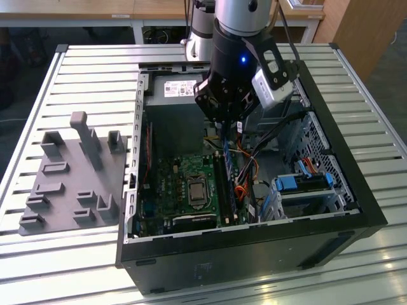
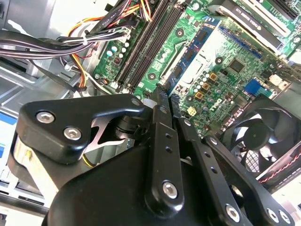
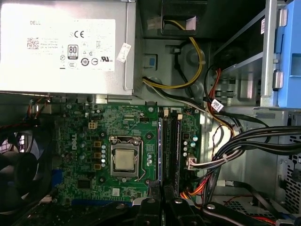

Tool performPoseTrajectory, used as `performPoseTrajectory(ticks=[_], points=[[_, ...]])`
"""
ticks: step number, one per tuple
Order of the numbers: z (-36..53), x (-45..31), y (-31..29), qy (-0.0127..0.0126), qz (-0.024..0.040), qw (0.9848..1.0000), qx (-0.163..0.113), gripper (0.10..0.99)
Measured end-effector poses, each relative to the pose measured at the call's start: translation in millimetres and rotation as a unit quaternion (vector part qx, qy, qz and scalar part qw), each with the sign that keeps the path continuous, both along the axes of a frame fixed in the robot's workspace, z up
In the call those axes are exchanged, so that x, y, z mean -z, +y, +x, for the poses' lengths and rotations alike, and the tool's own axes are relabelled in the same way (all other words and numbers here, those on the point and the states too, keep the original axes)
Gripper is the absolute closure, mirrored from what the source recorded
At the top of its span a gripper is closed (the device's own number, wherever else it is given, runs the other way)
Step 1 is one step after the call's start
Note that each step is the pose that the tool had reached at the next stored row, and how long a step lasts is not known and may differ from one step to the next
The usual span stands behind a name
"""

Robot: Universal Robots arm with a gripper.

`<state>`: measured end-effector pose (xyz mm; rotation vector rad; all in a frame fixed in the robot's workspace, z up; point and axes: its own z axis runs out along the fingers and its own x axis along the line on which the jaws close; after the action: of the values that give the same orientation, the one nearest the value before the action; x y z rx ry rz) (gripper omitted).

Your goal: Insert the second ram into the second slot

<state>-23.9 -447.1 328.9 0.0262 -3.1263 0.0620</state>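
One blue memory stick [image 1: 229, 183] is held above the green board [image 1: 166, 184] at the exterior view's centre. The gripper [image 2: 167, 96] has its fingers [image 2: 160, 123] closed on one end of the stick.

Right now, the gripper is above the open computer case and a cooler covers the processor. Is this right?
Not fully. In the first wrist view the processor lies bare; nothing covers it. The gripper is above the open computer case.
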Motion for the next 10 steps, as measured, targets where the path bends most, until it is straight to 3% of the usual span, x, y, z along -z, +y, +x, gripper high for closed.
performPoseTrajectory(ticks=[10], points=[[0.0,2.2,0.0,0.0,0.0,1.0,0.0,0.945]])
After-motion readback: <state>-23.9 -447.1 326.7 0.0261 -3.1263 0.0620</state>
